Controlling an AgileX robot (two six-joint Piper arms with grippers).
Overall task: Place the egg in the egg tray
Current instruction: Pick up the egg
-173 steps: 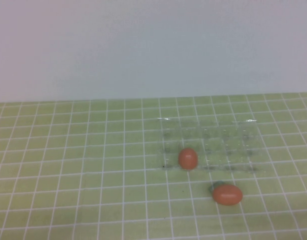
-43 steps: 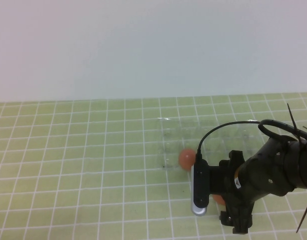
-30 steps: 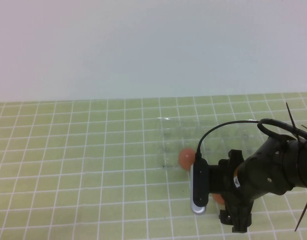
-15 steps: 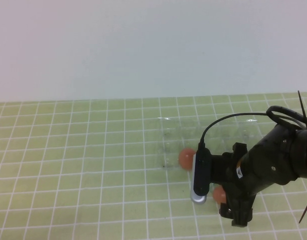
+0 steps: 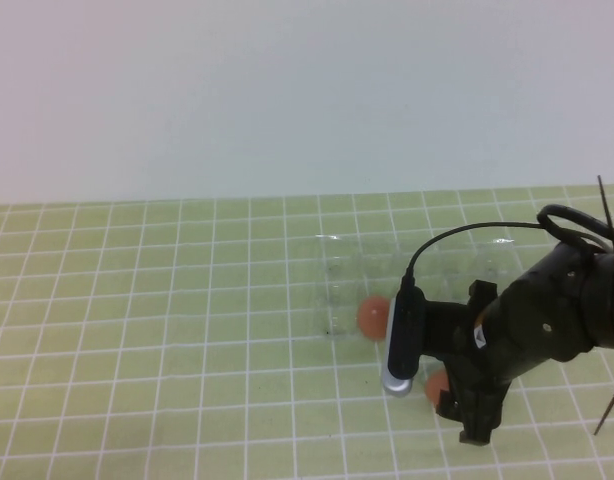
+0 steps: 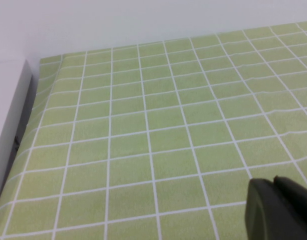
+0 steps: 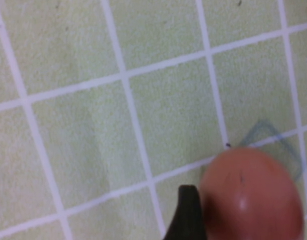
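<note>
The egg [image 5: 436, 386] is small and orange-brown. It shows only partly under my right gripper [image 5: 449, 397], in front of the clear egg tray [image 5: 447, 262]. In the right wrist view the egg [image 7: 251, 195] sits tight against one dark finger [image 7: 188, 212] just above the green cloth; the other finger is hidden. The twin egg [image 5: 370, 315] sits in a front-left cup of the tray, partly behind the arm's camera. My left gripper [image 6: 274, 180] is out of the high view; in its own view it hovers over bare cloth with its fingers together.
Green checked cloth [image 5: 167, 340] covers the table up to a white back wall [image 5: 287, 100]. A faint bluish square mark [image 7: 273, 142] lies on the cloth by the egg. The table's side edge and a white board [image 6: 8, 130] show in the left wrist view.
My right arm came in over the front egg, opened its fingers, and over the last second has moved slightly back toward the tray, with the egg staying about where it was.
</note>
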